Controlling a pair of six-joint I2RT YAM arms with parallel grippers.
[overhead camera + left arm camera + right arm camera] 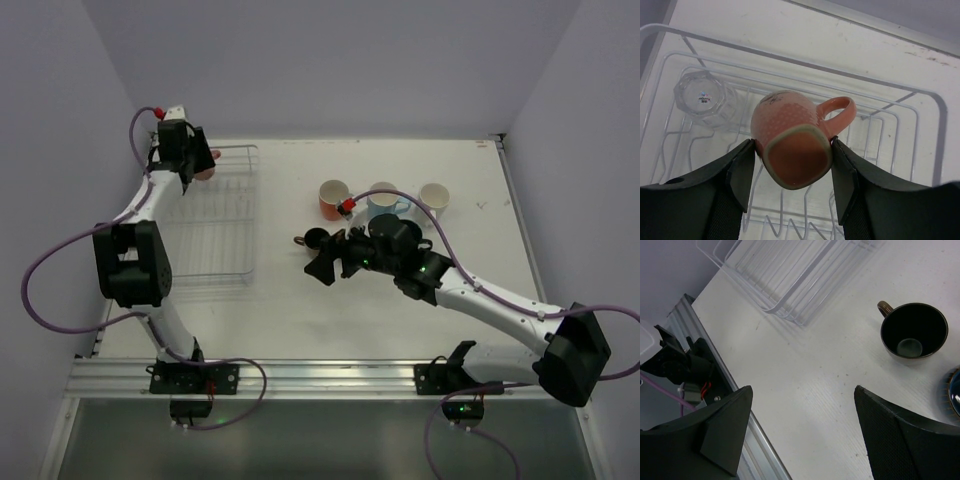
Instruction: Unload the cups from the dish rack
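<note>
Two cups in the dish rack [225,232], which sits on the left of the table [400,320], far-left corner under the left arm. Left gripper [792,150] is clamped on the salmon pink mug [790,135], one finger on each side, base facing the wrist camera, handle out to the right. Mug is over the rack wires; can't tell if it's clear of them. Dark print near its top edge, illegible. Left of it, 1 clear glass [690,102] mouth-down among the tines, small sticker [703,96] on its base, text too small to read.

Middle of the table: 1 dark brown mug [914,330] upright, no markings visible. Right gripper [802,400] hangs just beside it over bare table, jaws wide apart, nothing between them.

Far side, a row of 3 upright mugs: orange mug [333,199], light blue mug [385,203], white mug [434,197], close together, no lettering readable.

Sliver of one more dark rim [955,392] at the right edge of the right wrist view, too cropped to identify
</note>
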